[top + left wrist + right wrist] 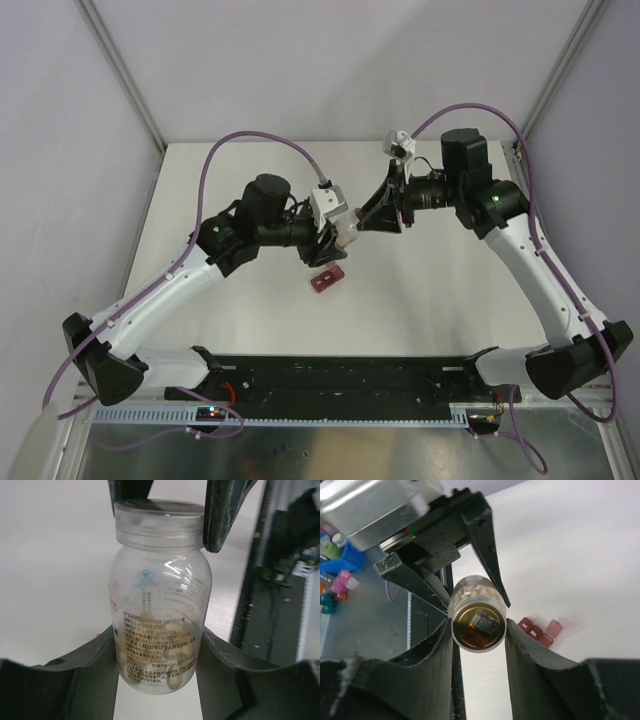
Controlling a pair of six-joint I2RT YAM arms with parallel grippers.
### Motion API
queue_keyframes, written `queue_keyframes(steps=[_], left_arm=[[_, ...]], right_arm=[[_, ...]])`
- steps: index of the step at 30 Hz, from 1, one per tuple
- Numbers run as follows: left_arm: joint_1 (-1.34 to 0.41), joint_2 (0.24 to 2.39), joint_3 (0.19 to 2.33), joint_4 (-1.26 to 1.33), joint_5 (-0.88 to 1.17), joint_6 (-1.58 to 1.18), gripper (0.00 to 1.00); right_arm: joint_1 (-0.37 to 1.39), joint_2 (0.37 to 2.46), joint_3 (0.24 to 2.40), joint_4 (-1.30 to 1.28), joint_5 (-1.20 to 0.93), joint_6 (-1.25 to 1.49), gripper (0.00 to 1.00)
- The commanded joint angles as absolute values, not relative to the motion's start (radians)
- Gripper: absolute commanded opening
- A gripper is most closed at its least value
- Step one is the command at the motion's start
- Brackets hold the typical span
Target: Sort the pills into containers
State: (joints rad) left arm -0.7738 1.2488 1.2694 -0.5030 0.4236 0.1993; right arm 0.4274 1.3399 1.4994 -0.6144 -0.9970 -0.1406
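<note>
The pale tan pills [172, 680] are small glossy ovals, heaped in the lower part of a clear plastic bottle [160, 595] with a printed label. The left gripper [159, 632] is closed partway around the bottle's body, so the pills sit right between its fingers. The right gripper [478, 625] has both fingers pressed against the bottle's clear round lid [160, 517]. The dark red plastic strip of square compartments [327, 278] lies on the white table [430, 290], just below the left gripper and apart from both grippers.
</note>
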Motion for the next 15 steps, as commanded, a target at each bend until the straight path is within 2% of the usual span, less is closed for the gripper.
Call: queue_keyframes(steps=[1, 3, 5, 6, 9, 10, 15], left_arm=[[-0.767, 1.217, 1.368, -0.590, 0.753, 0.159, 0.00], [-0.763, 1.217, 1.380, -0.616, 0.819, 0.146, 0.00], [-0.762, 1.213, 1.384, -0.626, 0.858, 0.134, 0.00], [-0.762, 1.211, 1.385, -0.628, 0.863, 0.131, 0.00], [-0.762, 1.197, 1.386, -0.635, 0.798, 0.153, 0.00], [-0.762, 1.193, 1.387, -0.635, 0.743, 0.164, 0.00], [-0.764, 1.187, 1.400, -0.636, 0.497, 0.218, 0.00]], right_arm=[[0.458, 1.284, 1.589, -0.719, -0.989, -0.445, 0.00], [0.473, 1.278, 1.614, -0.782, -0.985, -0.539, 0.00], [0.488, 1.275, 1.631, -0.831, -0.966, -0.604, 0.05], [0.496, 1.272, 1.637, -0.845, -0.953, -0.623, 0.14], [0.503, 1.266, 1.648, -0.859, -0.909, -0.621, 0.51], [0.502, 1.265, 1.653, -0.854, -0.899, -0.600, 0.60], [0.489, 1.252, 1.666, -0.781, -0.873, -0.440, 0.83]])
